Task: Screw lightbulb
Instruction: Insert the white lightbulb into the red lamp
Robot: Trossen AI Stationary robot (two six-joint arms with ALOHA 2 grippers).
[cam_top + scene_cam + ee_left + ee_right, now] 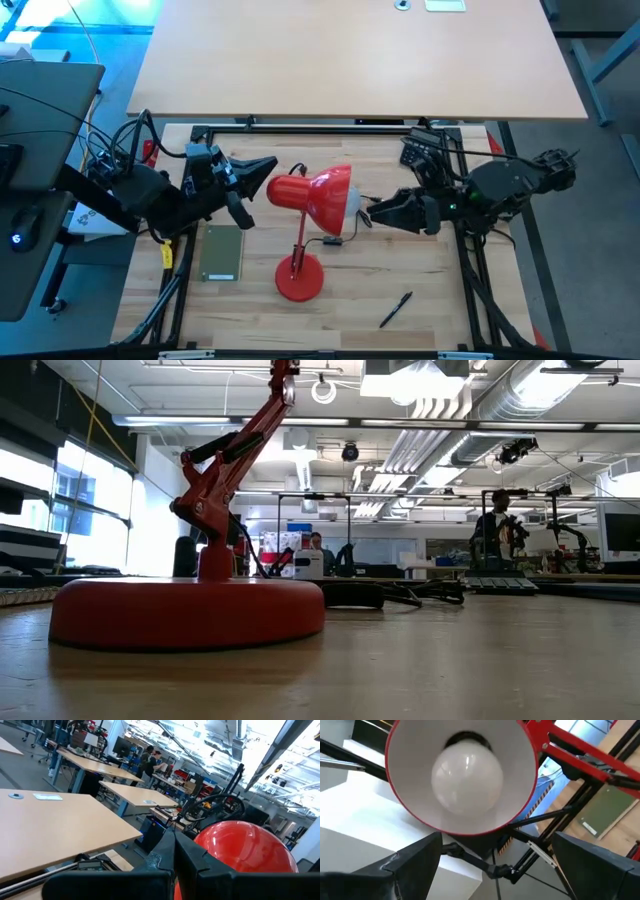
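Note:
A red desk lamp stands on its round base [298,278] [190,610], its shade [325,195] tipped level with the mouth toward the table's right. The white lightbulb [467,780] sits inside the shade [462,820], seated at its back, and just peeks out of the mouth [352,203]. My right gripper [372,212] is open and level, a short way right of the mouth, facing the bulb. My left gripper [268,168] is shut at the shade's rear left [240,845]. Neither gripper shows in the low view. My left gripper comes in level from the table's left, its shut fingers [175,852] at the back of the red shade [210,840]. Its own fingers hide the meeting place, so I cannot tell whether they touch the shade.
A black pen [395,309] lies near the front right. A grey-green flat pad [222,252] lies left of the lamp base. The lamp's black cord and plug [332,240] trail under the shade. A second pale tabletop [350,60] lies beyond the far edge.

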